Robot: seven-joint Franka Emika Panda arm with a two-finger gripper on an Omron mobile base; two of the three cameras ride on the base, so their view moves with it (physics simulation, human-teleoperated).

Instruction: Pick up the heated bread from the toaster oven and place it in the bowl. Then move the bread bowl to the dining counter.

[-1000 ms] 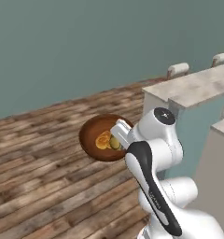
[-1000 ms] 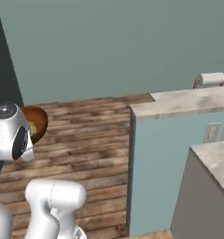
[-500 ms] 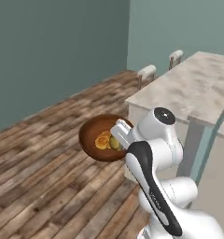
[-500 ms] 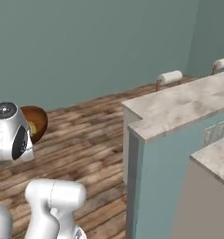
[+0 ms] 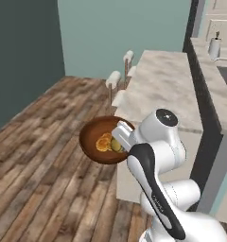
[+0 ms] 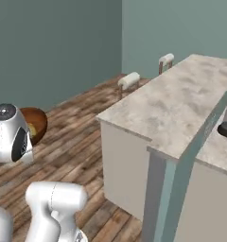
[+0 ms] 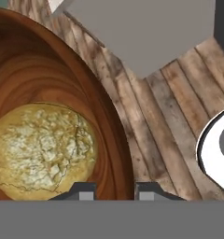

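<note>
No brand, label or lettering can be read on anything here.

Far left stands a dark teal wall [image 5: 21,56], and below it a wood-plank floor [image 5: 39,156] runs toward the near edge. Above that floor the bowl [image 5: 94,142] is held in the air, glossy brown, roughly level. Inside it lie two pieces: a golden-orange bread piece [image 5: 104,142] toward the left and the heated bread [image 5: 116,145], yellowish-olive, just beside it on the right, close to the gripper. In the hand view the heated bread [image 7: 41,147] rests low against the bowl's inner wall [image 7: 93,98].

The gripper [image 5: 121,140] is at the bowl's right rim, its two finger tips [image 7: 83,190] pressed in from either side of the rim, so the tool is clamped on the bowl. The white arm [image 5: 155,146] rises behind it, and in the right base view the bowl [image 6: 34,124] peeks out behind the arm's round joint.

To the right of the arm runs the dining counter [image 5: 165,85], its beige-marble top long and narrow, stretching from near to far. White-cushioned stools [image 5: 114,78] stand along its left side toward the far end. The bowl is off the counter, left of its near end. Right of the counter top is a dark raised side [image 5: 200,94], and at far right a small white item [image 5: 213,46] sits on another worktop; what it is I cannot tell.
</note>
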